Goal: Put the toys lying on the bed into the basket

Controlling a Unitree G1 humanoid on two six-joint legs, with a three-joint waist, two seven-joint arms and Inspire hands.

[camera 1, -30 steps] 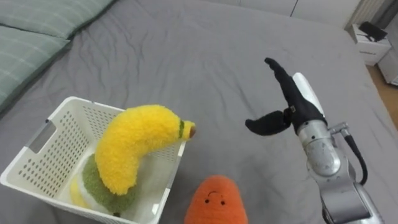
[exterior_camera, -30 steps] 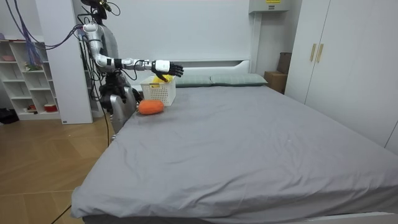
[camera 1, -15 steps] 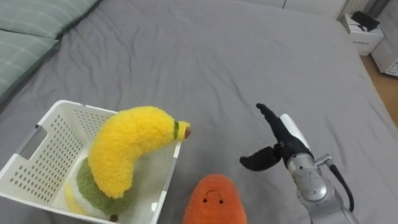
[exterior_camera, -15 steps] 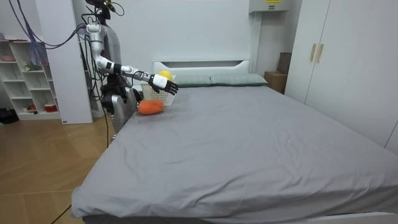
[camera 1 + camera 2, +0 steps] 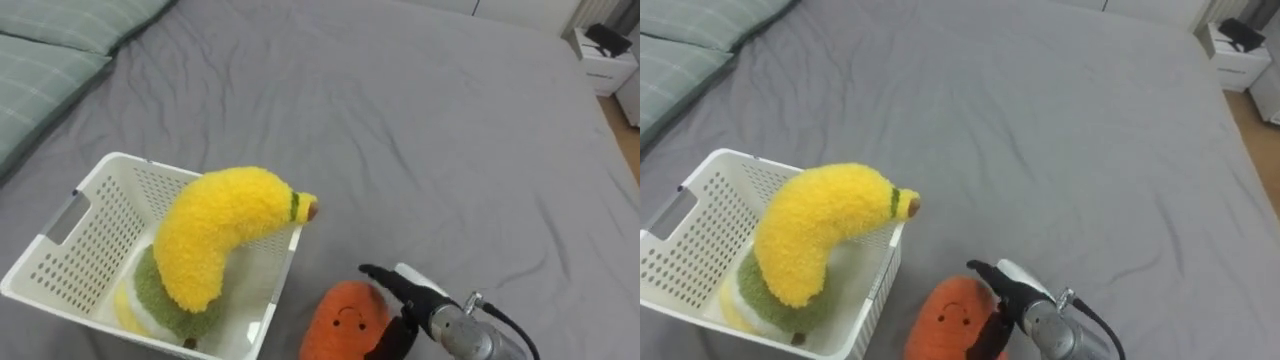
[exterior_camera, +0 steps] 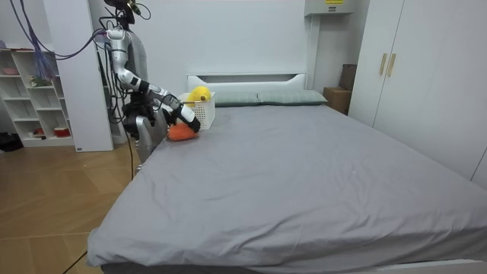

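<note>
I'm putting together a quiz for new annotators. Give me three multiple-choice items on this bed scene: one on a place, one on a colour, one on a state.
1. Where is the banana plush? A. on a pillow B. in the white basket C. on the floor
2. What colour is the toy beside the basket? A. blue B. orange C. purple
3. How is the right hand? A. a fist B. curled round the basket's handle C. open
1 B: it lies inside the basket's walls. 2 B: its body is orange. 3 C: its fingers reach out straight by the toy.
</note>
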